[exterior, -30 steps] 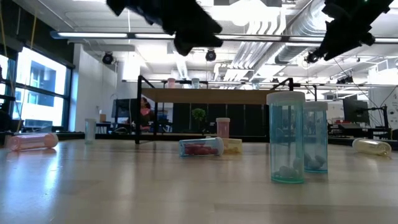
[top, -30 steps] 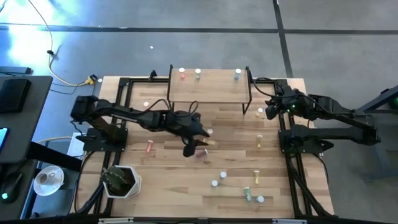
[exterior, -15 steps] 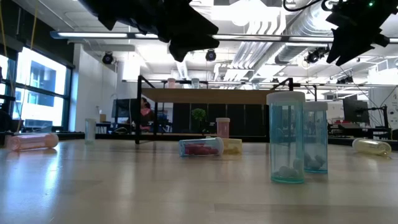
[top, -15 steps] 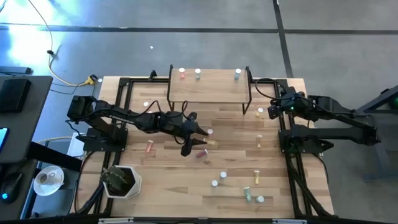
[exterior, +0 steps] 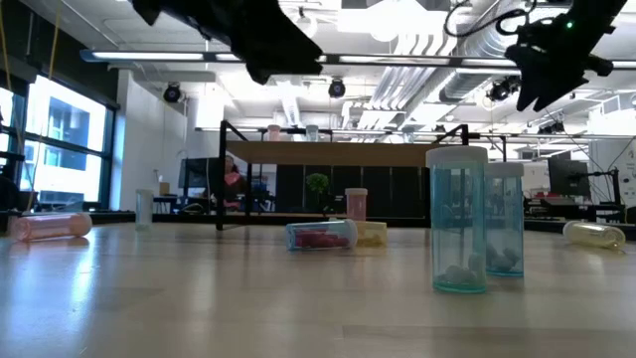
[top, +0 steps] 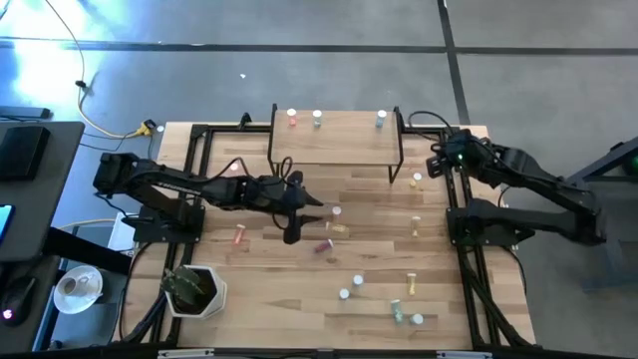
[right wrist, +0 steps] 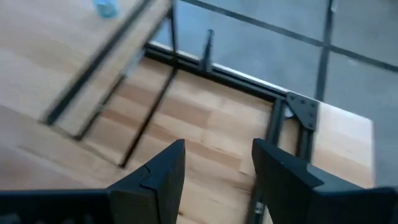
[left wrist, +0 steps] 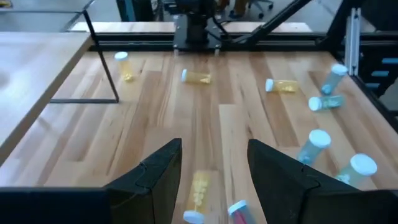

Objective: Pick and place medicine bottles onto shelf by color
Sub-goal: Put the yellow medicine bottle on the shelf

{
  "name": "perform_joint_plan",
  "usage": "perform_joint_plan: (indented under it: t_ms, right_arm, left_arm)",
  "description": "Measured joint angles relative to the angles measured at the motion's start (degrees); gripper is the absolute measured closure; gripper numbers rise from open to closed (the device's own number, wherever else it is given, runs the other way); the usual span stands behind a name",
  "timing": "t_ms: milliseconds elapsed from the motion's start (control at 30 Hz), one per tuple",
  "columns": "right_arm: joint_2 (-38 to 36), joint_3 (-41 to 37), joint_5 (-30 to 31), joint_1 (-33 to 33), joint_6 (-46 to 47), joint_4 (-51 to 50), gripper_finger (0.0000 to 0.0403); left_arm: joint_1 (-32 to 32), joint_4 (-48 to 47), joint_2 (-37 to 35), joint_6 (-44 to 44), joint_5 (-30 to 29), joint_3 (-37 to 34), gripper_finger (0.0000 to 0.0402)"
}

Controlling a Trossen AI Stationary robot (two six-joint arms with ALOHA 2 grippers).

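A: Where is the left gripper (top: 290, 231) right now?

B: Over the middle of the counter (top: 249, 264), hanging above a red bottle (top: 324, 245) and a yellow bottle (top: 339, 228) that lie on their sides just to its 3 o'clock. In its wrist view both show between and just past the jaws, which stand apart with nothing in them.

A: So it's lining up a pick?

B: That's my reading. The jaws are spread wider than a bottle, which suits dropping over one lying flat.

A: And the right gripper (top: 436, 166)?

B: High, near the shelf's (top: 334, 140) 3 o'clock end, jaws apart and empty too. Its wrist view looks down on the shelf's black legs and the counter's corner. It is moving and turning.

A: What's already on the shelf?

B: Three upright bottles along the 12 o'clock edge: a red one (top: 292, 118) and a pale one (top: 317, 117) toward 9 o'clock, a blue one (top: 381, 119) at the 3 o'clock end. Red and blue sit well apart, probably to keep colours grouped.

A: And the rest?

B: Scattered on the counter: a pink one (top: 239, 236) at 9 o'clock of the left gripper, yellow ones near the right arm's base, blue and yellow ones toward 5 o'clock. Most of the sorting looks undone. A plant pot (top: 194, 289) sits at 7 o'clock, clear of the work.
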Motion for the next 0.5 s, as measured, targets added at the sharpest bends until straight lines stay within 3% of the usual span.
perform_joint_plan:
  t_ms: [267, 500]
  right_arm:
    - [2.8, 0.0, -14.5, -14.6, -9.0, 2.1, 0.0224]
    - [6.3, 0.0, -26.4, -22.5, -10.7, 2.2, 0.0224]
  left_arm:
    - [-0.1, 8.8, -6.9, -0.6, -2.1, -10.2, 0.0227]
    - [0.9, 9.8, -10.3, 0.6, -1.7, -11.2, 0.0227]
